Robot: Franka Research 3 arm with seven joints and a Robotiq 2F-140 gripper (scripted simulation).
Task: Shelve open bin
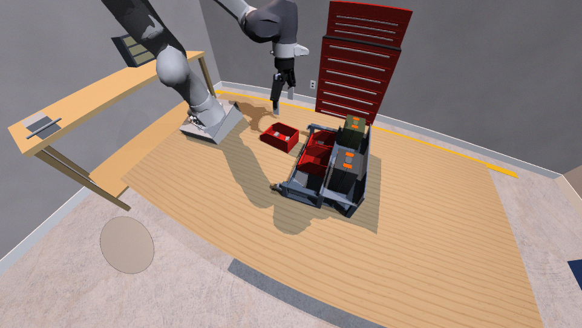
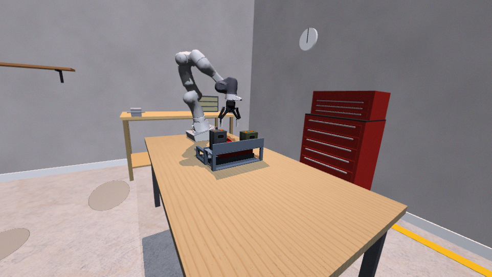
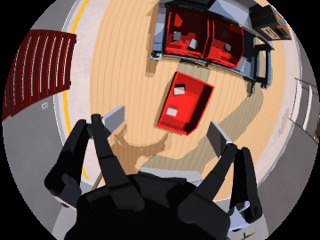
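Note:
The red open bin (image 1: 281,143) (image 3: 191,107) stands on the table in front of the shelf, turned at an angle to it. Two light grey parts (image 3: 179,90) (image 3: 172,111) lie in it. My gripper (image 1: 283,103) (image 2: 229,123) (image 3: 167,120) is open and empty, pointing down, above the table on the robot-base side of the bin. The grey-blue shelf (image 1: 301,188) (image 2: 237,145) holds two red bins (image 3: 187,33) (image 3: 226,44) side by side, with parts in them. The free place is beside them, at the near end in the top view and at the right in the wrist view.
A dark grey case (image 1: 346,167) (image 2: 217,137) (image 3: 268,22) and a green case (image 1: 353,130) (image 2: 248,135) stand high at the shelf's rear, behind the bin row. The robot's base is on the table's far side from the shelf. A red tool cabinet (image 1: 354,77) (image 2: 330,144) stands beyond the table.

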